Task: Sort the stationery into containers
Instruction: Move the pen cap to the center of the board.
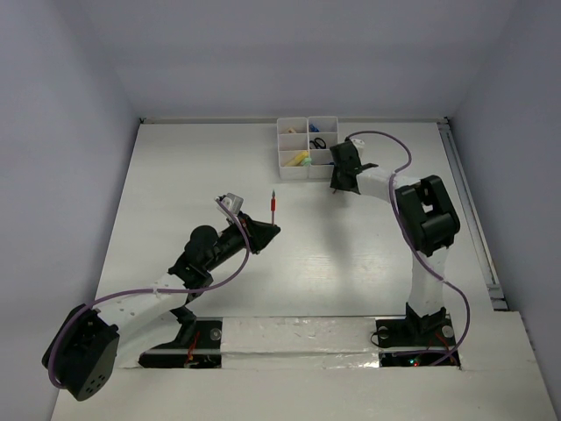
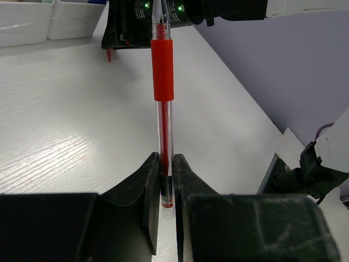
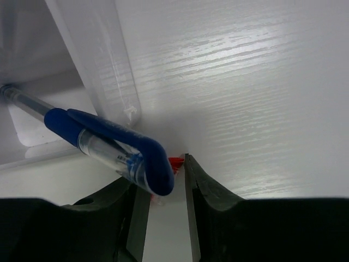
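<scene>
The red pen (image 2: 162, 76) is clenched in the left end effector (image 2: 162, 164): both fingers (image 2: 148, 188) are pressed against the clear barrel near its rear end, and the red grip section points away from the wrist. In the top view this pen is seen near the middle of the white surface (image 1: 193, 175), well apart from the tray (image 1: 287, 158), which stands at the far side.

The right end effector (image 3: 162, 172) is held at the tray's near right corner. Its fingers stand apart and are released. A small red thing lies between them, and the capped end of the blue pen (image 3: 103, 136) lies across the tip of the left finger in the wrist view, while a gap is left on the side of the other finger. The rest of the blue pen slants over the tray's wall into a compartment, where its far end is blurred.

In the top view a yellow tube (image 1: 300, 160) is seen in the near left compartment and black scissors (image 1: 320, 142) in the middle right one. Something beige is in the far left one and something blue in the far right one.
</scene>
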